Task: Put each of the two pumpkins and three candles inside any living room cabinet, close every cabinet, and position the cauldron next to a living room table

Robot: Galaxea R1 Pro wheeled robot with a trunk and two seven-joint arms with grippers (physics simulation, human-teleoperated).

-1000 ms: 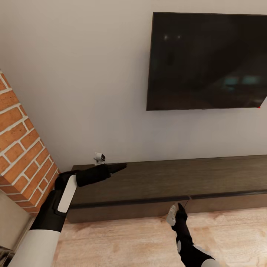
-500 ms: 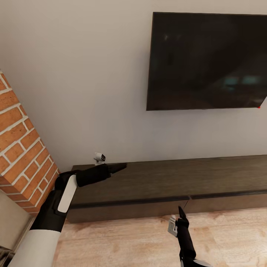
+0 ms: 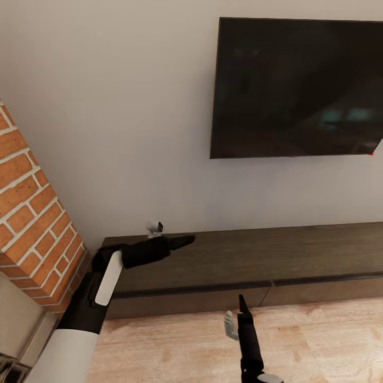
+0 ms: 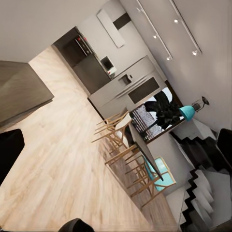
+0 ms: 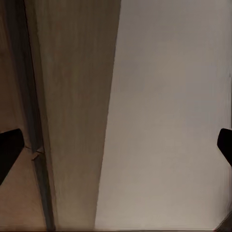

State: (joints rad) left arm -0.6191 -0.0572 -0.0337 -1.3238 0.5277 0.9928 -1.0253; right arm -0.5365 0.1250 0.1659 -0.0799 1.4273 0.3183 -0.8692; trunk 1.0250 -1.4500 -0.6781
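Note:
The cabinet (image 3: 239,266), a long low dark-brown unit, runs along the wall with its drawer fronts flush and shut. My left gripper (image 3: 183,242) hovers over the top of its left end, fingers apart in the left wrist view, holding nothing. My right gripper (image 3: 242,307) points upward over the floor just in front of the seam between two drawer fronts. In the right wrist view its fingertips (image 5: 9,150) sit at the far edges, open and empty, with the cabinet (image 5: 72,96) ahead. The pumpkins, candles and cauldron are out of view.
A large dark TV (image 3: 298,88) hangs on the wall above the cabinet. The brick fireplace (image 3: 32,223) stands close at the left. Light wood floor (image 3: 319,340) lies before the cabinet. The left wrist view looks toward a dining table with chairs (image 4: 130,154) and stairs.
My right gripper has drawn back and to the left, away from the cabinet front. My left arm has slid a little to the right over the cabinet top. The view has stayed still.

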